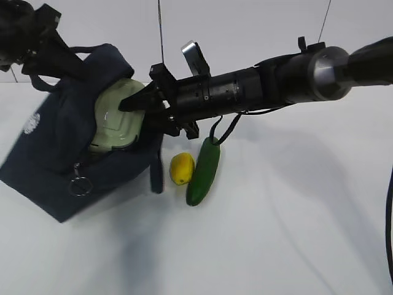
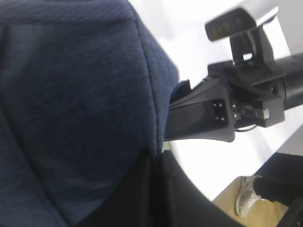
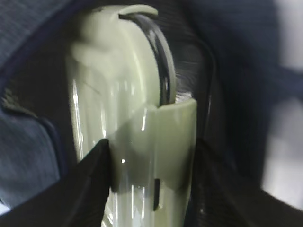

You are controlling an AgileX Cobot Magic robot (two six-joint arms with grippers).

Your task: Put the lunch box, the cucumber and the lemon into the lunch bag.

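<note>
Sage-green lunch box [image 1: 116, 117] sits clamped between the right end effector's [image 1: 136, 101] jaws, inside the lunch bag [image 1: 49, 166].

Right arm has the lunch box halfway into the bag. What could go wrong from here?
1. The lunch box sits only partly inside the lunch bag; its lid may catch on the fabric edge and stall.
2. The right gripper holds it edge-on, so pushing may make it slip.
3. The lemon and cucumber lie right under the right arm; dropping low on the way out might knock them away.
</note>
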